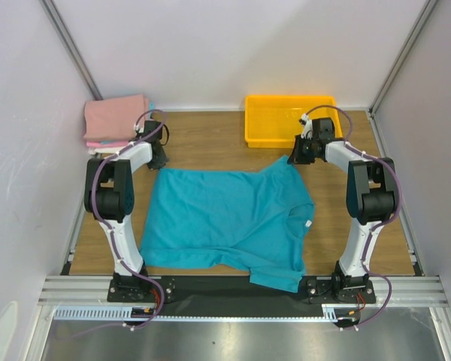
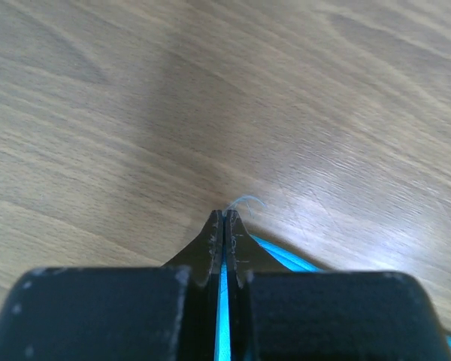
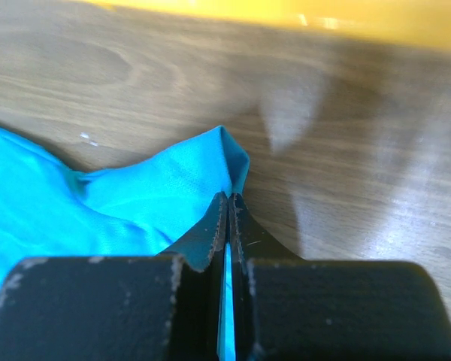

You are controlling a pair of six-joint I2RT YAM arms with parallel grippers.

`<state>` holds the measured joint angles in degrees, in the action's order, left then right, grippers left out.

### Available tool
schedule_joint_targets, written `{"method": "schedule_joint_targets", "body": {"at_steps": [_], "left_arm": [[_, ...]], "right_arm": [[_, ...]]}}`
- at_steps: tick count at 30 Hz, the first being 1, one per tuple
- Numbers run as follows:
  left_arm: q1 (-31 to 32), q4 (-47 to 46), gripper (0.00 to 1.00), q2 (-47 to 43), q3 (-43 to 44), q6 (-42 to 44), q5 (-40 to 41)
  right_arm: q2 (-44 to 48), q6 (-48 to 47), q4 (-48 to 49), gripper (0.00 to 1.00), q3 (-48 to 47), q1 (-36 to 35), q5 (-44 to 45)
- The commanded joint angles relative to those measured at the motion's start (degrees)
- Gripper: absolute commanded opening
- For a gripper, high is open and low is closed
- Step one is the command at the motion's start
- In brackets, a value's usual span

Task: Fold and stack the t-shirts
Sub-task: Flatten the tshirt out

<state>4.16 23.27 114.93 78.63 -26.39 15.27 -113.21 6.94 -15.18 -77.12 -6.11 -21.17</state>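
A teal t-shirt [image 1: 225,218] lies spread on the wooden tabletop [image 1: 210,139] between the two arms, turned sideways: its neck and small white neck label [image 1: 308,223] point to the right, its hem to the left, and the near sleeve droops over the tabletop's front edge. The left claw [image 1: 158,160] is down at the shirt's far-left corner, pinched fully closed. The left wrist view shows a thin line of teal cloth [image 2: 222,301] caught between its fingers and a loose thread curling past the tips. The right claw [image 1: 295,156] is likewise closed tight, on the tip of the far sleeve. From its own camera the fabric [image 3: 135,203] bunches into a peak just ahead of the tips (a sliver of teal shows between the fingers too). Just beyond that claw sits a yellow tray [image 1: 278,124]. At the far-left corner, well apart from the spread shirt, rests a stack of folded pink tees [image 1: 116,116] with a white layer at the bottom.
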Motion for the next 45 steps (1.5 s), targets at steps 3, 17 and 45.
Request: {"method": "schedule_joint_targets", "body": {"at_steps": [3, 17, 45], "left_arm": [[0.3, -8.1, 0.00, -10.6, -0.8, 3.1, -3.2], [0.3, -23.0, 0.00, -30.3, -2.5, 10.6, -9.5], [0.3, -10.7, 0.00, -70.5, -1.4, 13.7, -8.1]], "right_arm": [[9.0, 0.5, 2.7, 0.00, -6.4, 0.2, -1.4], [22.7, -1.4, 9.8, 0.00, -14.1, 3.5, -3.2], [53.7, -6.8, -12.5, 0.00, -28.3, 3.1, -2.3]]}}
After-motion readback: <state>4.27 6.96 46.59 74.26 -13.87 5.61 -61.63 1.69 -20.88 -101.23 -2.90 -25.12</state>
